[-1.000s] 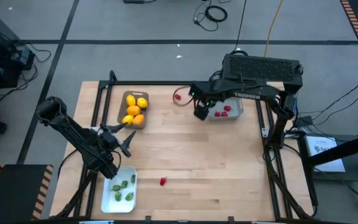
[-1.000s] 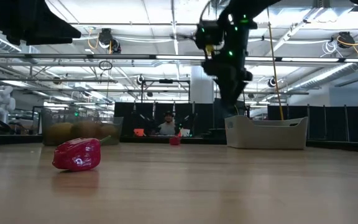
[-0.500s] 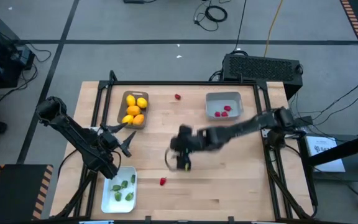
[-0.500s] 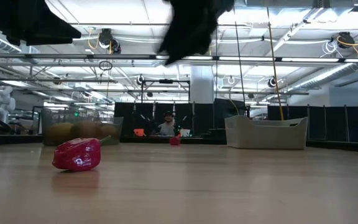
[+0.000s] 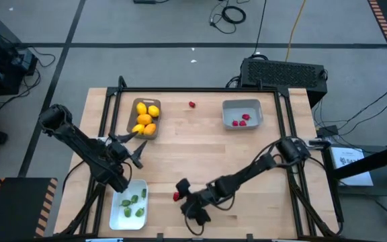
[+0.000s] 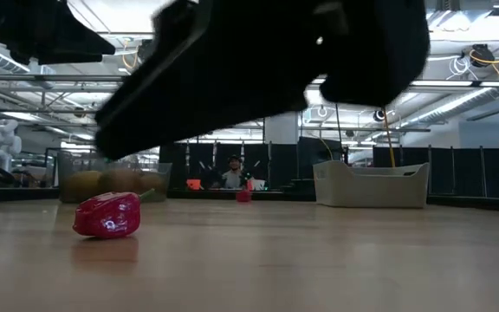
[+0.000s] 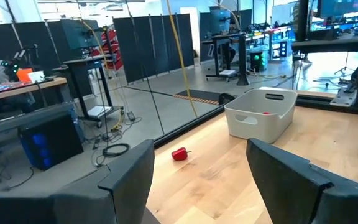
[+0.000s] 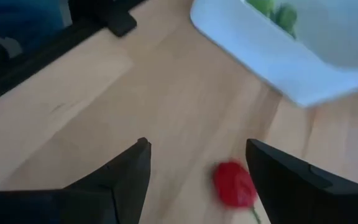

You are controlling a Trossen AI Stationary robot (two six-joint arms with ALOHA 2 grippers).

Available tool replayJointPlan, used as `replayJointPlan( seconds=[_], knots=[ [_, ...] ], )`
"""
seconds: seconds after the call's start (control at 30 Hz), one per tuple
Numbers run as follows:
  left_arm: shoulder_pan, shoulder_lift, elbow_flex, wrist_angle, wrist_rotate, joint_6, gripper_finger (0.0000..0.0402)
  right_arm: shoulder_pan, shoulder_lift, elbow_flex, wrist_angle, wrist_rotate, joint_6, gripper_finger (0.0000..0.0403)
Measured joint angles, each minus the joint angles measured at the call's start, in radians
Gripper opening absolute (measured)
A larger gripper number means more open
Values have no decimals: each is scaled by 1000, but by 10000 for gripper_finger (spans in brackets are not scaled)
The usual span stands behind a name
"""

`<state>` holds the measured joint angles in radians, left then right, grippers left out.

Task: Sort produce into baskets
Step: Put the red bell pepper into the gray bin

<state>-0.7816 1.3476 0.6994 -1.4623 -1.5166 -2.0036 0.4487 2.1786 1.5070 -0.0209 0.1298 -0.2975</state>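
Small glossy red berry [image 8: 234, 184] lies before spread right end effector [image 8: 194, 171]

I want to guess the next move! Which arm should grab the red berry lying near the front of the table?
The right one. The right gripper is open just beside the red berry, while the left gripper waits farther back by the brown basket.

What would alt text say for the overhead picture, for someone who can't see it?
The right arm's open end effector reaches toward a loose red berry near the table's front edge. Lemons fill the brown tray, berries the grey tray, and green pieces the white tray; another berry lies loose.
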Motion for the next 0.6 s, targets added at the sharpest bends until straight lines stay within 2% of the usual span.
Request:
replayJointPlan(
  seconds=[0.27,0.37,0.5,0.6],
  knots=[
    [19,0,0,6,0,1,262,-20,25,1,130,-2,-87,251],
    [19,0,0,6,0,2,262,-49,25,1,123,-16,-51,251],
    [19,0,0,6,1,2,262,-93,33,1,133,-116,41,251],
    [19,0,0,6,0,3,262,-116,49,1,136,-142,85,251]
  ],
)
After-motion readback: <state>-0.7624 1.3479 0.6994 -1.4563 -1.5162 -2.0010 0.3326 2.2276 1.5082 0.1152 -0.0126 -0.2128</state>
